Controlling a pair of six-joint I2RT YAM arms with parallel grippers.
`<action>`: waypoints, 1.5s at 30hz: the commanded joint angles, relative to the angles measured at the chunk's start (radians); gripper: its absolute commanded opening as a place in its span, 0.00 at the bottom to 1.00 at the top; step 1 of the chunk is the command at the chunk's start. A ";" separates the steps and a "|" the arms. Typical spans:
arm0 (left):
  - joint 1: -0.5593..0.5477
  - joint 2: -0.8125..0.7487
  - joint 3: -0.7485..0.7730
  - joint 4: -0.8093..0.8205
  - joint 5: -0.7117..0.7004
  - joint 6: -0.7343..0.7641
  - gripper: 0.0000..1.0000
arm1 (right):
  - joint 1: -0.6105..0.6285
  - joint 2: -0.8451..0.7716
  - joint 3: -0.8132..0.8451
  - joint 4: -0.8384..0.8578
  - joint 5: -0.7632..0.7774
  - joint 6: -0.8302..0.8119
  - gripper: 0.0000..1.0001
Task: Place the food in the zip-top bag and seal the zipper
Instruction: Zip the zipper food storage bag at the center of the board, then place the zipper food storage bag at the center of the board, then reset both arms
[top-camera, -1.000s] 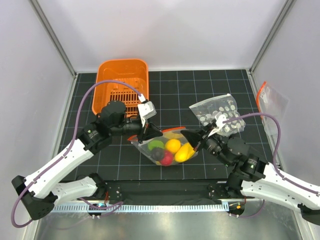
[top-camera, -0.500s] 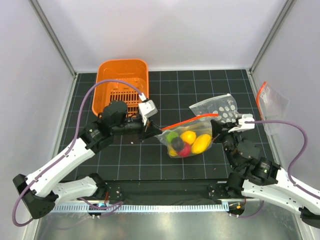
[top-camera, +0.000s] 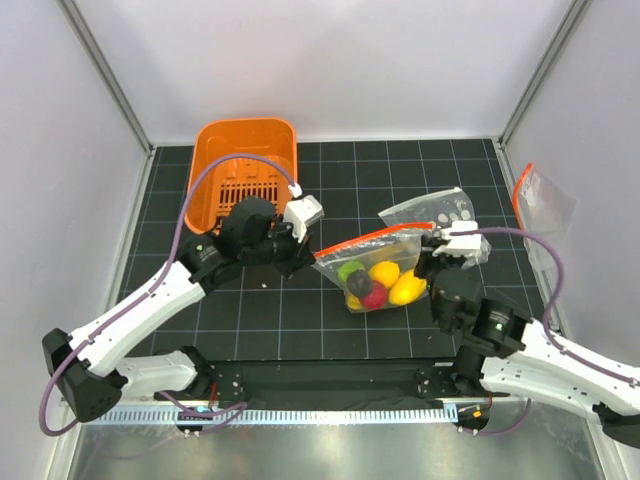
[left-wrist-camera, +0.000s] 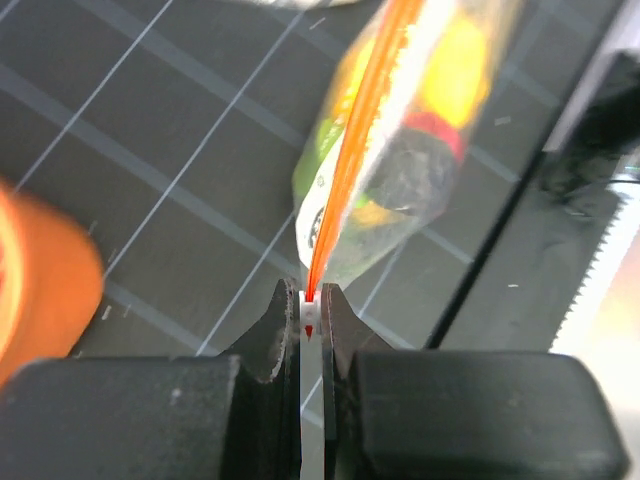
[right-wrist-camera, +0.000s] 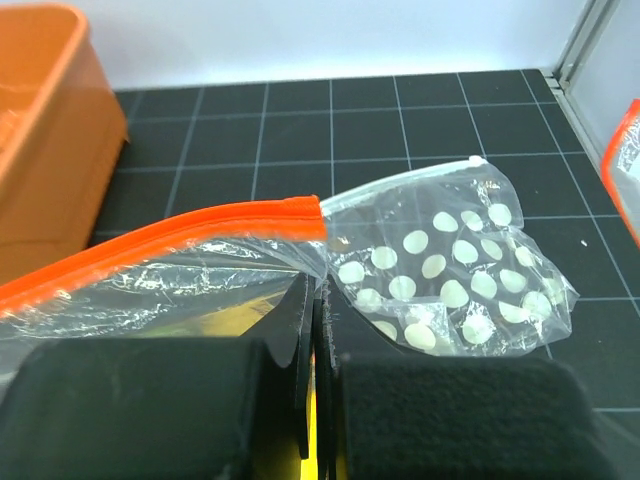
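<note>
Zip-top bag (top-camera: 390, 262) is hanging taut between both arms over the middle of the mat, near the dotted bag (top-camera: 432, 212) and apart from the orange basket (top-camera: 245, 125). Food (top-camera: 378, 283) is sitting inside, bunched in the sagging belly. Left gripper (left-wrist-camera: 310, 312) is pinching the zipper (top-camera: 372, 242) at its left end, jaws nearly together. Right gripper (right-wrist-camera: 314, 300) is clamping the film just under the strip's right end. Long axis is running left to right along the zipper, right end angling slightly toward the far side, with the strip edge facing up and the belly down.

Step in hand, by judgement: sealing. Strip is looking joined where visible; full closure cannot be told. Next move is likely calling for opening both grippers.
</note>
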 joint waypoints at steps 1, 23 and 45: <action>0.009 0.011 0.068 -0.162 -0.191 -0.043 0.00 | -0.032 0.084 0.052 0.098 0.042 -0.006 0.01; 0.088 -0.147 0.058 -0.390 -0.711 -0.257 0.00 | -0.311 0.685 0.377 0.245 -0.620 0.103 0.03; 0.122 -0.591 -0.159 -0.177 -0.558 -0.255 1.00 | -0.326 0.232 0.171 -0.034 -0.511 0.071 1.00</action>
